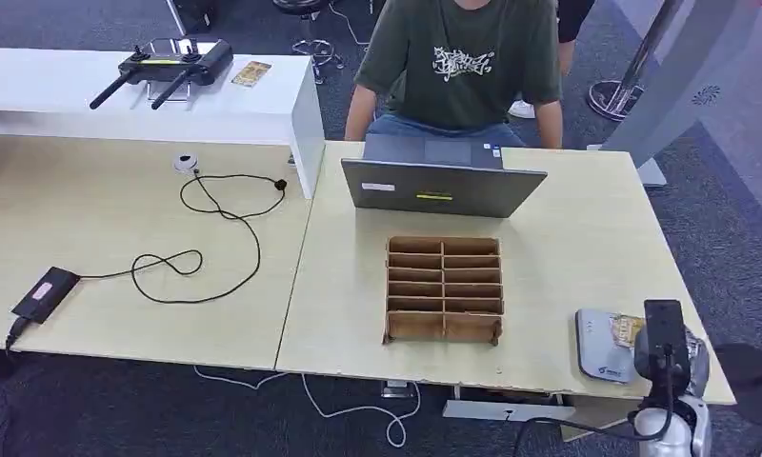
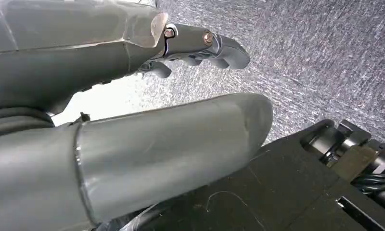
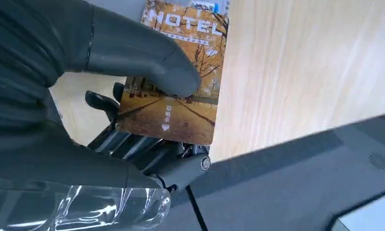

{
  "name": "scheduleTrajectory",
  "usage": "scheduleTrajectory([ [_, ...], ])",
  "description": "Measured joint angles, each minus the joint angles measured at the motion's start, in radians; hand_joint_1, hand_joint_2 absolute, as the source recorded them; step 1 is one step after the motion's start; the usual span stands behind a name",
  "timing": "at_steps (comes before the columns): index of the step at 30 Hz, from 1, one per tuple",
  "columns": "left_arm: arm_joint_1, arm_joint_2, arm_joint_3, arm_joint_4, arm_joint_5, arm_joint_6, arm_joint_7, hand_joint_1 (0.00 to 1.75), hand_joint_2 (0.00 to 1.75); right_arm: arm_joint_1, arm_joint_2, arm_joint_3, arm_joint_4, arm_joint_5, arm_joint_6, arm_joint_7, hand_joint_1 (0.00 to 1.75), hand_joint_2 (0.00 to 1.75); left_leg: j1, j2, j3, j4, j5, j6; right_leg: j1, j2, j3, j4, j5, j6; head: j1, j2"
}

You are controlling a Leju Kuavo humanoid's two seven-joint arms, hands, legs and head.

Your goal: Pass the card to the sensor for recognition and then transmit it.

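My right hand (image 1: 671,347) is at the table's near right corner, over a flat grey sensor pad (image 1: 598,345). It pinches a hotel card (image 3: 181,110) with an autumn street picture between thumb (image 3: 133,60) and fingers. In the head view the card (image 1: 627,329) lies over the pad's right part; whether it touches the pad I cannot tell. My left hand (image 2: 200,45) hangs over grey carpet, holding nothing, its fingers apart from the thumb.
A cardboard divider box (image 1: 444,288) stands mid-table, with a grey laptop (image 1: 444,186) behind it and a person seated beyond. On the left table are a black cable (image 1: 206,238) and adapter (image 1: 44,290). A white shelf (image 1: 263,105) carries a controller (image 1: 163,67) and another card (image 1: 251,73).
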Motion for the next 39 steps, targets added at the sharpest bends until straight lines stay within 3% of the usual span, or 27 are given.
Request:
scheduleTrajectory([
  [8, 0.001, 0.0, -0.002, 0.0, 0.001, 0.001, -0.008, 0.0, 0.0, 0.02, 0.018, 0.015, -0.078, 0.08, -0.137, -0.048, 1.75, 1.75, 0.0, 0.0, -0.001, 0.0, 0.0, 0.0, 0.0, 0.0, -0.001, 0.0, -0.001, 0.0, 0.0, 0.0],
  [20, 0.001, 0.0, -0.003, 0.0, 0.006, -0.016, -0.011, 0.0, 0.0, 0.046, 0.038, 0.05, -0.146, 0.253, -0.206, -0.03, 1.75, 1.75, 0.0, 0.0, -0.001, 0.0, 0.0, 0.0, 0.0, 0.0, -0.001, 0.0, -0.001, 0.001, 0.0, 0.0],
  [29, 0.0, 0.0, -0.013, 0.0, 0.0, -0.032, -0.021, 0.0, 0.0, 0.056, 0.04, 0.082, -0.162, 0.625, -0.333, 0.028, 1.75, 1.75, 0.0, 0.0, -0.001, 0.0, 0.0, 0.0, 0.0, 0.0, -0.001, 0.0, -0.001, 0.001, 0.0, 0.0],
  [39, -0.003, 0.001, -0.019, 0.0, 0.0, -0.058, -0.021, 0.0, 0.0, 0.065, 0.047, 0.11, -0.167, 0.893, -0.38, 0.094, 1.75, 1.75, 0.0, 0.0, -0.001, 0.0, 0.0, 0.0, 0.0, 0.0, -0.001, 0.0, -0.001, 0.001, 0.0, 0.0],
])
